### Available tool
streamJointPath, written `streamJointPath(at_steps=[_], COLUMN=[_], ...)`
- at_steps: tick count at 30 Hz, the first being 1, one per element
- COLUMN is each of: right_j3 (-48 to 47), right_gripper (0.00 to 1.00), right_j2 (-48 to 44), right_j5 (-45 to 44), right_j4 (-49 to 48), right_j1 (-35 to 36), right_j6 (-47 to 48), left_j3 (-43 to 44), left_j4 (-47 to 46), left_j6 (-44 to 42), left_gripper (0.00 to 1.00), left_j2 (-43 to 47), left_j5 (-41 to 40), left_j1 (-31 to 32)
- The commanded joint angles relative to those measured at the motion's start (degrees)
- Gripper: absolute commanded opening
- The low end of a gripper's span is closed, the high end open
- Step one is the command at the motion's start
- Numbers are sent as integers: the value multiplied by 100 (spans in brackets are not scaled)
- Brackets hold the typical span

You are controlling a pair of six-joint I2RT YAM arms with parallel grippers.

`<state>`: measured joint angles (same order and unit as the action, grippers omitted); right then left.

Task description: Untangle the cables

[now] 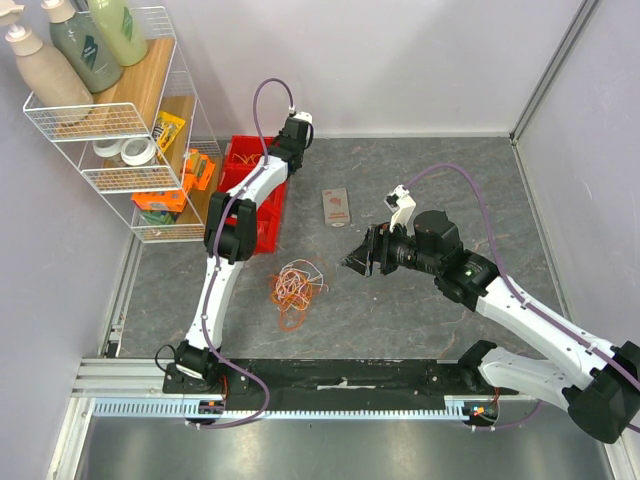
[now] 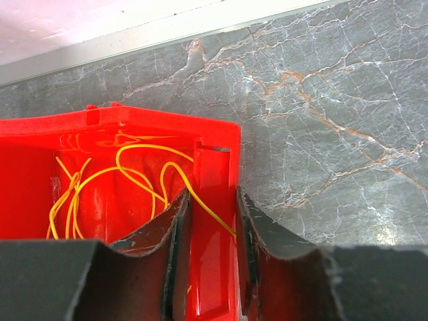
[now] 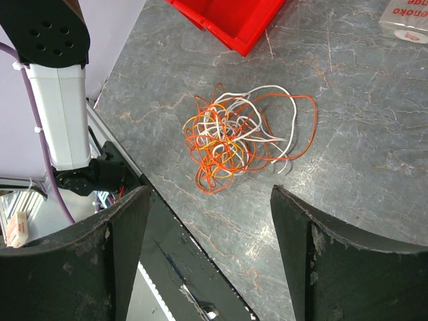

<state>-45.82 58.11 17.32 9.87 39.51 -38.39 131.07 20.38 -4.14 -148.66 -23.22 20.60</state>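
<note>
Tangled clump of orange and white cables (image 3: 234, 137), flat on table (image 3: 361, 174), yellow cable (image 2: 144, 144) inside red bin (image 2: 40, 147)

Robot lab cell — white partition walls (image 1: 400, 60), aluminium rail (image 1: 120, 372) (arms (image 1: 225, 235) bolted on).

Yellow cable (image 2: 150, 145) end behind left claw (image 2: 212, 200)
</note>
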Motion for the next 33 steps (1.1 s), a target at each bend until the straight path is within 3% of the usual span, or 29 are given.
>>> streamJointPath(at_steps=[1,8,13,19,25,33], right_j3=[-23,-23,-6,3,3,12], right_gripper=[81,81,80,80,80,80], right_j2=[-45,-27,-1,-19,-27,-10], right_j5=[43,61,70,78,78,87], right_j4=[-213,-205,-222,-248,-266,-275], right_j1=[-22,-31,-22,-22,-13,-22], right_j6=[34,51,42,-2,-10,-2], left_j3=[-125,-336,-512,-494,-284,-283], left_j4=[-263,-219,-245,-289,-70,1], left_j6=[159,712,1117,1065,1047,977], left_gripper=[34,51,54,42,44,19], left_j2=[425,689,900,830,558,610], left_j5=[248,669,1065,1048,1013,1004], left_j1=[-3,-152,-319,-381,-373,-390])
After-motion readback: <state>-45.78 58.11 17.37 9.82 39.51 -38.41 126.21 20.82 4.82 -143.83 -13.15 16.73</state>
